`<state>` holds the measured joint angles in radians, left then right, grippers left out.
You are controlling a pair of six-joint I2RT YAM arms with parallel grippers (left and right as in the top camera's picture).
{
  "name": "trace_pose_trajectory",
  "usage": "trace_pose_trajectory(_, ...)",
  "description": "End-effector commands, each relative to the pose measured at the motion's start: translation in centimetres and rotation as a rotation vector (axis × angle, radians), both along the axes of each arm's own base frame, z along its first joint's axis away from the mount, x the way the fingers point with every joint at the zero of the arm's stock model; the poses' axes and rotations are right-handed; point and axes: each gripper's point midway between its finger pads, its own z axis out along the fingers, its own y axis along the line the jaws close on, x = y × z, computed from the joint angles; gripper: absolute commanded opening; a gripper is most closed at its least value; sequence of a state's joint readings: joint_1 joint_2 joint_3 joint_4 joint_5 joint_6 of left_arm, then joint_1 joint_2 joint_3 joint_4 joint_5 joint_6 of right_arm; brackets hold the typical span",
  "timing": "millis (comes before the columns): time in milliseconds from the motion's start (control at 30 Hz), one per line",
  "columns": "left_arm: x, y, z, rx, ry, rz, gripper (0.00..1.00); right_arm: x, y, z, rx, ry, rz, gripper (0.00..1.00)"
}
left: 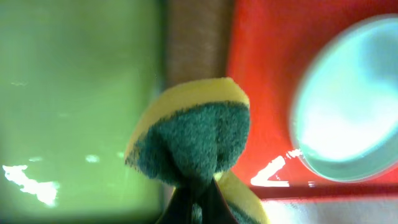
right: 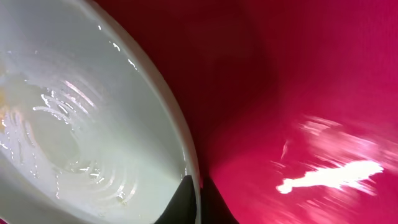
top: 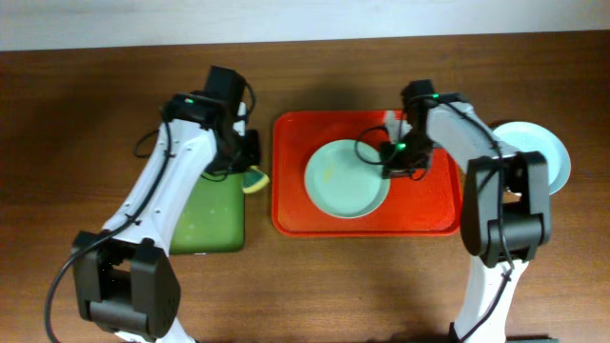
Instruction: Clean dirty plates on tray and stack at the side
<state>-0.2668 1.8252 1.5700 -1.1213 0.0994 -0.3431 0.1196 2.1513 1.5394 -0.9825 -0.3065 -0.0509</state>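
A pale mint plate lies on the red tray; it has a faint yellowish smear. My right gripper is shut on this plate's right rim; the right wrist view shows the rim between the two fingers. Another pale plate lies on the table right of the tray, partly hidden by the right arm. My left gripper is shut on a yellow and green sponge, held between the green tray and the red tray. The sponge is in the lower middle of the left wrist view.
A smaller green tray lies left of the red tray, partly under the left arm. A strip of brown table shows between the two trays. The table's back edge meets a white wall.
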Motion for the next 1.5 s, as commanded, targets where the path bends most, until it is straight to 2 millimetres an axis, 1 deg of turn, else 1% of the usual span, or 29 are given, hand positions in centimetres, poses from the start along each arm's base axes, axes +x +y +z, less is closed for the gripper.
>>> trace_pose_trajectory(0,-1.1,-4.4,-1.0,-0.056,-0.010,-0.133,0.00,-1.5,3.4,-0.8,-0.025,-0.009,0.207,0.24)
trace_pose_trajectory(33,-1.2,-5.4,-0.9,-0.061,-0.027,-0.158,0.00,-1.6,3.6,-0.3,-0.026,0.001,0.207,0.45)
trace_pose_trajectory(67,-1.0,-6.3,-0.8,-0.068,-0.047,-0.176,0.00,-1.6,3.3,0.5,-0.034,0.031,0.146,0.54)
trace_pose_trajectory(100,-0.9,-6.6,-0.7,-0.072,-0.056,-0.183,0.00,-1.4,3.0,0.7,-0.039,0.050,0.077,0.61)
trace_pose_trajectory(167,-0.9,-6.6,-0.7,-0.073,-0.057,-0.184,0.00,-1.5,2.4,0.6,-0.050,0.098,-0.070,0.65)
trace_pose_trajectory(200,-0.9,-6.9,-0.8,-0.074,-0.060,-0.189,0.00,-2.6,2.7,0.3,-0.059,0.132,-0.065,0.57)
trace_pose_trajectory(233,-0.9,-7.3,-1.0,-0.074,-0.061,-0.198,0.00,-3.2,3.0,-0.1,-0.063,0.145,-0.054,0.54)
trace_pose_trajectory(300,-0.7,-7.9,-1.8,-0.073,-0.054,-0.211,0.00,-4.1,3.4,-0.6,-0.069,0.164,-0.036,0.32)
trace_pose_trajectory(367,-0.4,-8.7,-3.5,-0.072,-0.037,-0.223,0.00,-4.1,3.6,-0.6,-0.073,0.167,-0.059,0.23)
trace_pose_trajectory(433,-0.4,-9.3,-4.6,-0.068,-0.025,-0.234,0.00,-3.5,3.7,-0.7,-0.070,0.151,-0.090,0.04)
trace_pose_trajectory(600,-0.3,-12.4,-8.9,-0.093,0.010,-0.278,0.00,-2.5,4.5,-0.8,-0.052,0.091,-0.043,0.04)
trace_pose_trajectory(667,0.0,-13.2,-9.5,-0.099,-0.002,-0.292,0.00,-2.3,4.5,-0.9,-0.050,0.083,-0.043,0.04)
trace_pose_trajectory(733,0.5,-13.3,-10.6,-0.091,-0.011,-0.290,0.00,-2.2,4.5,-0.9,-0.049,0.079,-0.044,0.04)
trace_pose_trajectory(800,0.9,-11.5,-13.2,0.027,0.002,-0.268,0.00,-2.4,4.5,-1.0,-0.051,0.086,-0.043,0.04)
trace_pose_trajectory(833,1.2,-9.3,-14.3,0.152,0.003,-0.250,0.00,-2.8,4.3,-1.3,-0.057,0.094,-0.043,0.04)
trace_pose_trajectory(867,1.4,-6.8,-14.4,0.291,-0.007,-0.233,0.00,-3.0,4.3,-1.7,-0.058,0.099,-0.042,0.05)
trace_pose_trajectory(933,2.3,-2.9,-12.9,0.521,-0.048,-0.206,0.00,-3.7,4.1,-3.0,-0.059,0.102,-0.043,0.05)
trace_pose_trajectory(1000,2.7,-1.9,-11.5,0.532,-0.038,-0.186,0.00,-4.1,4.0,-3.4,-0.061,0.108,-0.043,0.05)
trace_pose_trajectory(1033,3.0,-1.9,-10.6,0.529,-0.043,-0.179,0.00,-4.2,3.9,-3.5,-0.062,0.111,-0.042,0.05)
trace_pose_trajectory(1100,3.6,-2.2,-8.1,0.519,-0.059,-0.156,0.00,-4.1,4.0,-3.5,-0.060,0.106,-0.042,0.05)
trace_pose_trajectory(1133,3.7,-2.5,-6.0,0.479,-0.075,-0.080,0.00,-4.0,4.0,-3.5,-0.058,0.101,-0.043,0.04)
trace_pose_trajectory(1200,3.7,-2.8,-3.7,0.380,-0.079,-0.050,0.00,-3.8,4.0,-3.4,-0.057,0.098,-0.042,0.04)
trace_pose_trajectory(1233,3.7,-2.1,-1.1,0.289,-0.093,-0.008,0.00,-3.5,4.1,-2.7,-0.057,0.096,-0.042,0.04)
trace_pose_trajectory(1267,3.5,-0.4,0.4,0.258,-0.093,0.035,0.00,-2.8,4.3,-1.2,-0.055,0.086,-0.041,0.04)
trace_pose_trajectory(1300,3.0,2.3,1.4,0.267,-0.069,0.089,0.00,-2.2,4.4,0.4,-0.053,0.073,-0.034,0.04)
trace_pose_trajectory(1333,2.4,4.5,1.5,0.280,-0.029,0.134,0.00,-1.3,4.2,2.5,-0.078,0.056,-0.034,0.04)
trace_pose_trajectory(1367,1.7,6.9,1.0,0.288,0.026,0.184,0.00,-0.7,3.7,4.4,-0.123,0.044,-0.037,0.04)
trace_pose_trajectory(1400,1.1,8.2,0.0,0.257,0.073,0.221,0.00,-0.1,2.8,6.4,-0.205,0.020,-0.037,0.04)
trace_pose_trajectory(1467,0.0,9.5,-3.2,0.211,0.140,0.267,0.00,0.9,0.3,11.2,-0.417,-0.060,-0.065,0.04)
